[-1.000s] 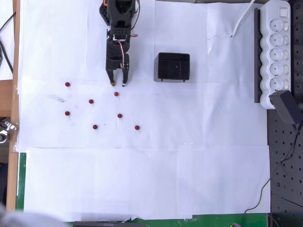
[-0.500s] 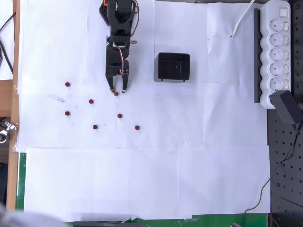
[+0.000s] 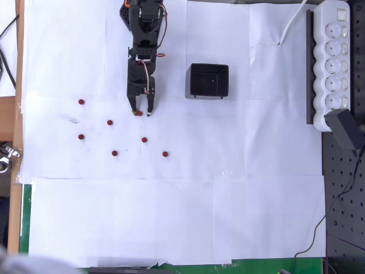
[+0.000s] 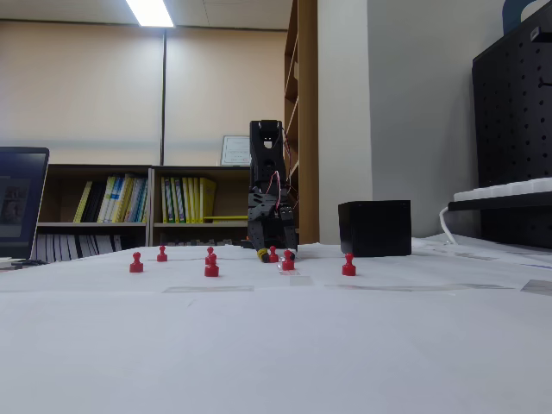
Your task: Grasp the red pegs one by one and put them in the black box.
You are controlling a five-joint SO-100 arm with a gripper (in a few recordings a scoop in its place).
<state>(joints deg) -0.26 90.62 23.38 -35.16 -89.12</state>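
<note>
Several red pegs stand on the white paper: [image 3: 81,101], [image 3: 109,122], [image 3: 81,137], [image 3: 114,153], [image 3: 144,139], [image 3: 165,153]. One more red peg [image 3: 140,113] sits between the two fingertips of my black gripper [image 3: 141,113], which is open and lowered to the paper. In the fixed view that peg [image 4: 273,254] shows at the foot of the gripper [image 4: 276,254]. The black box [image 3: 208,80] stands to the left of my arm, and in the fixed view the black box [image 4: 374,228] rests on the table right of the gripper.
A white power strip [image 3: 335,63] with a cable lies along the right edge in the overhead view. The paper's lower half is bare. A laptop [image 4: 19,203] stands at the left in the fixed view.
The gripper has moved down the overhead picture from just above the nearest peg until its open fingers straddle it. The pegs and the box have not moved.
</note>
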